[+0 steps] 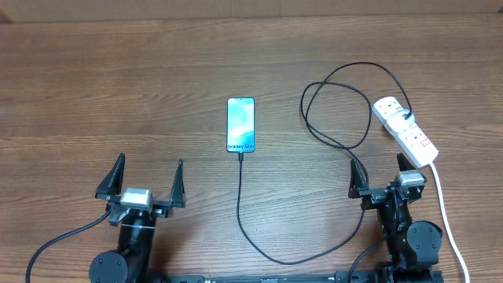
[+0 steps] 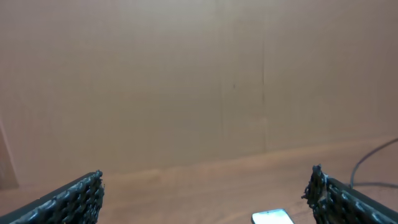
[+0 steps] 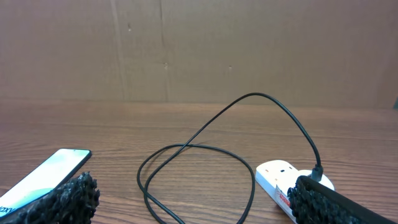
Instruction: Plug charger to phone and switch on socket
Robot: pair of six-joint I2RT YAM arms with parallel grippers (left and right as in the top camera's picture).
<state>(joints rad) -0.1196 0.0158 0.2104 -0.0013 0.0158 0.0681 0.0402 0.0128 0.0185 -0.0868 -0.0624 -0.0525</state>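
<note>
Currently both hands sit at the near side of the wooden bench [image 1: 118,94], and neither holds anything. The left hand [image 1: 147,185] has its fingers spread wide, well apart from every object. The right hand [image 1: 381,177] is spread the same way, just on the near side of the socket [image 1: 416,141]. The phone [image 1: 241,124] lies flat mid-bench, screen up and lit. The charger [image 1: 239,189] meets the phone's near edge with its small tip; whether it is fully seated I cannot tell. From there the cable sweeps toward the arms, curves right, loops beside the socket and ends plugged into it. The socket's thick white cord [image 1: 442,200] runs off past the right arm.
</note>
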